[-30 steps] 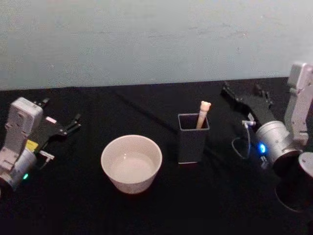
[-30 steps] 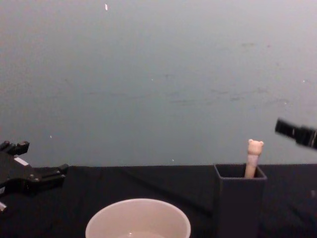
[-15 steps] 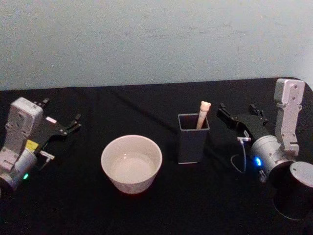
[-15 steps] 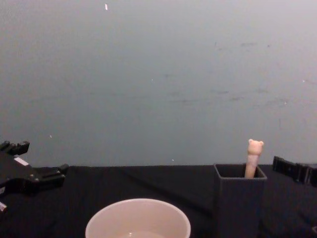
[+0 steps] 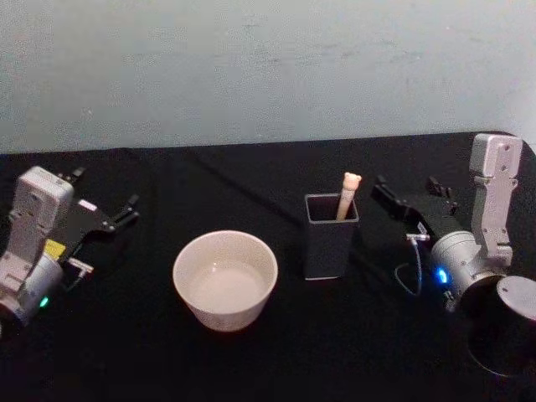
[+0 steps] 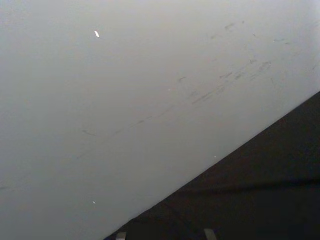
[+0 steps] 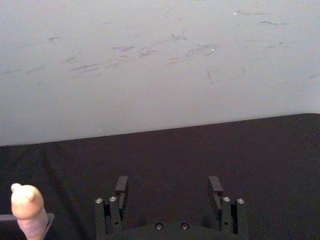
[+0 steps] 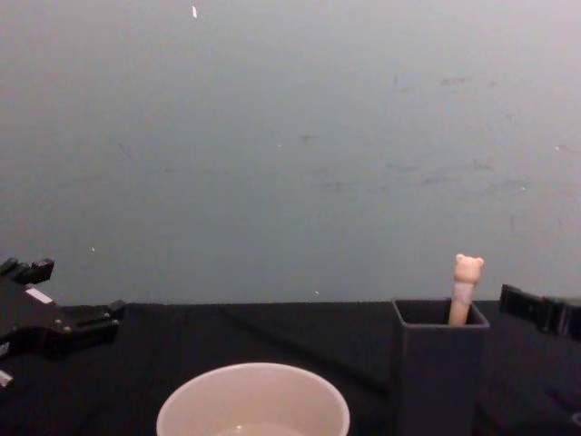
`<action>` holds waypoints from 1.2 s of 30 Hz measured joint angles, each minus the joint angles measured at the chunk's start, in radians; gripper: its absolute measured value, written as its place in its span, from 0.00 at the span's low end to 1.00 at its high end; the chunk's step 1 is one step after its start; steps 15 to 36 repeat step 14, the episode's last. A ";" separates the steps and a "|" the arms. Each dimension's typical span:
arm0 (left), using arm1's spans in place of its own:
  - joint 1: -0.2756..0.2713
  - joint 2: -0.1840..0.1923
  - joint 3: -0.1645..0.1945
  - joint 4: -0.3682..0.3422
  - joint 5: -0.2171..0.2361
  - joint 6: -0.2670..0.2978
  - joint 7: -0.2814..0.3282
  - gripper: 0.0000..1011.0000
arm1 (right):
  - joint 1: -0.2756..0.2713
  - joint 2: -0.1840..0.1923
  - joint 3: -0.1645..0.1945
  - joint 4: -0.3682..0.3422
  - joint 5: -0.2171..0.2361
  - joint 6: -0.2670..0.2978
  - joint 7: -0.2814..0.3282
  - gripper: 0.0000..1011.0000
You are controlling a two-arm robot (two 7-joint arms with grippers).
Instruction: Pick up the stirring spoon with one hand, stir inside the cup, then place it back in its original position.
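The stirring spoon (image 5: 347, 193) stands in the dark grey square holder (image 5: 327, 251), its cream handle and bear head (image 8: 467, 272) sticking out of the top. The wide cream-white cup (image 5: 219, 314) sits to the holder's left on the black table. To the right of the holder my right gripper (image 5: 408, 186) hovers open and apart from it; in its wrist view the spread fingers (image 7: 121, 186) point at the wall, with the bear head (image 7: 26, 207) off to one side. At the far left, my left gripper (image 5: 107, 189) is parked, open and empty.
A black cloth (image 5: 268, 360) covers the table, and a pale grey-blue wall (image 8: 290, 136) rises right behind it. In the chest view the cup (image 8: 253, 400) and holder (image 8: 436, 381) stand near the bottom edge. There is free cloth between the cup and the left gripper (image 8: 77, 291).
Over the last second my right arm swung down and in toward the holder, then nearly stopped. Cup, holder, spoon and left arm have not moved.
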 joint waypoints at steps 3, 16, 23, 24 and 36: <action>0.000 0.000 0.000 0.000 0.000 0.000 0.000 0.99 | 0.000 0.000 0.000 0.000 0.000 0.000 0.000 0.99; 0.000 0.000 0.000 0.000 0.000 0.000 0.000 0.99 | -0.001 0.000 0.000 -0.001 0.001 -0.001 -0.001 0.99; 0.000 0.000 0.000 0.000 0.000 0.000 0.000 0.99 | -0.001 0.000 0.000 -0.001 0.001 -0.001 -0.001 0.99; 0.000 0.000 0.000 0.000 0.000 0.000 0.000 0.99 | -0.001 0.000 0.000 -0.001 0.001 -0.001 -0.001 0.99; 0.000 0.000 0.000 0.000 0.000 0.000 0.000 0.99 | -0.001 0.000 0.000 -0.001 0.001 -0.001 -0.001 0.99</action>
